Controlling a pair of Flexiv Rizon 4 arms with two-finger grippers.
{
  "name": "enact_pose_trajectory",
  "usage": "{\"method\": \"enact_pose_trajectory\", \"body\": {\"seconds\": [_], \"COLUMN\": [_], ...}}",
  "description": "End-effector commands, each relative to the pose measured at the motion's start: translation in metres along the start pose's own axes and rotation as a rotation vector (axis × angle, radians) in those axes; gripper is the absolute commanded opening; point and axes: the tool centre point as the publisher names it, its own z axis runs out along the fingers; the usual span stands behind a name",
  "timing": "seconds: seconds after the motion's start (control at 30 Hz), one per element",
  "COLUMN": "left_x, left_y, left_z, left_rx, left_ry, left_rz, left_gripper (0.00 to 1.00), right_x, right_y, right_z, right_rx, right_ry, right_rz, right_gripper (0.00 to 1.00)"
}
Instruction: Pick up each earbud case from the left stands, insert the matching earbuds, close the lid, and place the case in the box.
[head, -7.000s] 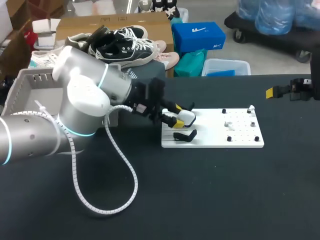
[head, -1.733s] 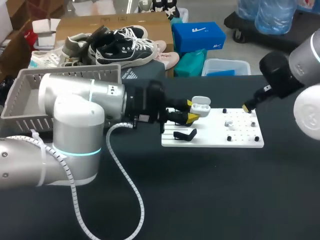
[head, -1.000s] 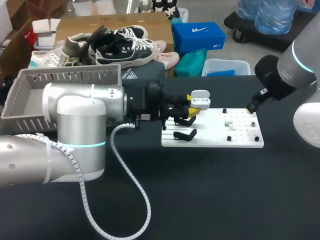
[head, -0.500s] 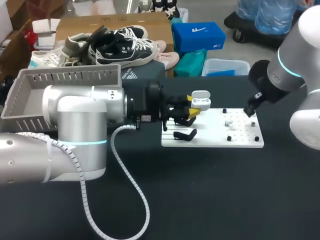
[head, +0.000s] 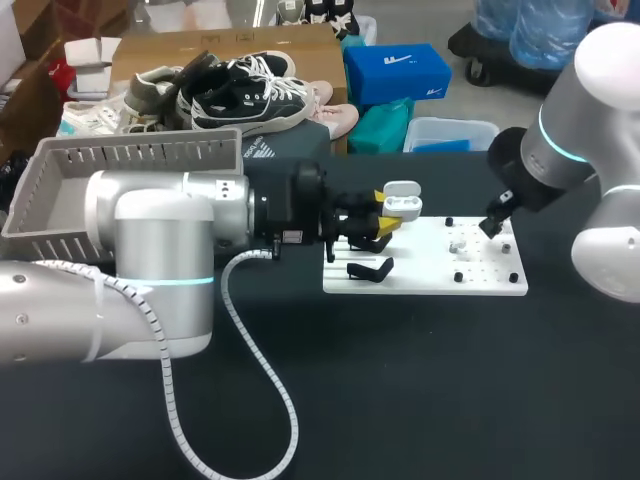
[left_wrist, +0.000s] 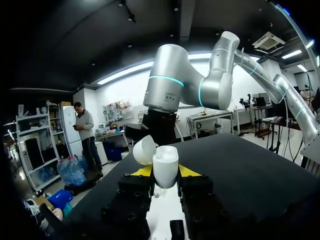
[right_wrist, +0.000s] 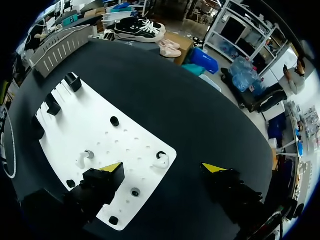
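Reaching level | left jaws pinching open earbud case (head: 401, 200) | right jaws spread over board (head: 420, 275)

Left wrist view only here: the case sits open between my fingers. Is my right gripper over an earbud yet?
Observer: The right gripper hangs open above the white board, with one earbud below the gap between its fingers.
Operator: Is there another one?
Observer: Yes, a second earbud lies on the board, beside the right gripper's finger on the stands' side.
Operator: More cases waiting?
Observer: The black stand at the board's front edge holds none.
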Motion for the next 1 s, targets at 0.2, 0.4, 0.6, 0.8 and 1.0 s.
{"method": "enact_pose_trajectory", "body": {"seconds": [0.2,0.4,0.6,0.8,1.0], "left_x": [0.0007,0.0007,0.0007,0.0007,0.0007], "left_y": [-0.0009,-0.0009,-0.0009,-0.0009,-0.0009], "left_z": [0.0000,0.0000,0.0000,0.0000,0.0000], "left_rx": [-0.004,-0.004,-0.004,-0.004,-0.004], "left_ry": [-0.003,-0.003,-0.003,-0.003,-0.003], "left_rz": [0.002,0.002,0.002,0.002,0.002], "left_gripper": [0.00,0.00,0.00,0.00,0.00], "right_x": [-0.0026,-0.0044,-0.0045,-0.0039,-0.0021], "right_y": [0.0013,0.0035,0.0037,0.0045,0.0049], "right_z": [0.0016,0.0040,0.0041,0.0046,0.0052], "right_rx": [0.015,0.018,0.022,0.026,0.025], "right_ry": [-0.004,0.004,0.005,0.010,0.009], "right_rz": [0.010,0.007,0.010,0.013,0.025], "right_gripper": [0.72,0.49,0.47,0.41,0.39]}}
